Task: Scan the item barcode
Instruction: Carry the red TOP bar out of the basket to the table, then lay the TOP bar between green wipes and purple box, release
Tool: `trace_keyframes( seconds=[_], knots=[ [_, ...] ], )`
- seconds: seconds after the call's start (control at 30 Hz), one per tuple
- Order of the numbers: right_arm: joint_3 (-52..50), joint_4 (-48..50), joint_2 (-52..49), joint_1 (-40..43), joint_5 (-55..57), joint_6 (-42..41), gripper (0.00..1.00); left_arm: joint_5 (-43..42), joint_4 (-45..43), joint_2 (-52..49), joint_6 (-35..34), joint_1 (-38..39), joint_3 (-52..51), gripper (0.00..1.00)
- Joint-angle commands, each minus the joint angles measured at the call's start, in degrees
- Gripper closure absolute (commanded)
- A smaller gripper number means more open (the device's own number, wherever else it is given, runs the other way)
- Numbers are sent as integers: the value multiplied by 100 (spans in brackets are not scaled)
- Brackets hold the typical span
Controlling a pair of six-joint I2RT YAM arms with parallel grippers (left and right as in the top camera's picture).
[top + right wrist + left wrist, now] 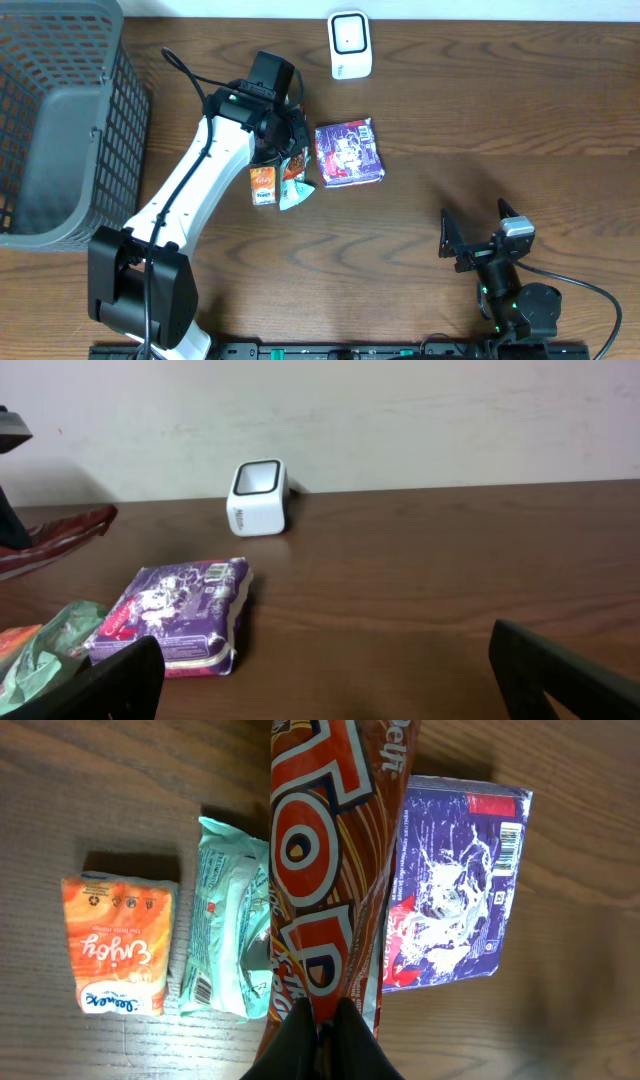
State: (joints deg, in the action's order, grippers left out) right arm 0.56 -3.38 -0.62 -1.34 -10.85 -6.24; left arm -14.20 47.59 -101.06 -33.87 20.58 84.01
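Observation:
My left gripper is shut on one end of a long red-brown snack bar wrapper, which hangs above the table. Beneath it lie an orange tissue pack, a teal wipes pack and a purple packet with a barcode on its side. In the overhead view the left gripper hovers over these packs and mostly hides the bar. The white barcode scanner stands at the table's far edge, apart from the bar. My right gripper rests open and holds nothing near the front right.
A grey mesh basket fills the far left corner. From the right wrist view the scanner stands against the wall, with the purple packet in front of it and bare wood to the right.

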Motion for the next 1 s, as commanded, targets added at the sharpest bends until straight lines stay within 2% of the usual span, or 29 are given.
trace_keyframes(
  seconds=[0.0,0.13,0.47,0.5,0.53,0.57,0.6,0.7,0.97],
  knots=[
    [-24,-4,31,28,0,76,1,98,17,-7,-208,4,55,93],
    [-24,-4,31,28,0,76,1,74,37,-85,-483,52,52,93],
    [-24,-4,31,28,0,74,1,83,-76,-367,-485,459,-103,92],
    [-24,-4,31,28,2,74,1,111,-76,-398,-483,461,-105,88],
    [-24,-4,31,28,0,76,1,173,-74,-420,-483,461,-105,73],
    [-24,-4,31,28,2,74,1,262,-74,-435,-481,457,-105,65],
    [-24,-4,31,28,2,74,1,319,-72,-439,-481,455,-105,64],
    [-24,-4,31,28,0,74,1,625,-76,-439,-476,446,-103,50],
    [-24,-4,31,28,2,76,1,658,-157,-35,201,275,118,40]
  ],
)
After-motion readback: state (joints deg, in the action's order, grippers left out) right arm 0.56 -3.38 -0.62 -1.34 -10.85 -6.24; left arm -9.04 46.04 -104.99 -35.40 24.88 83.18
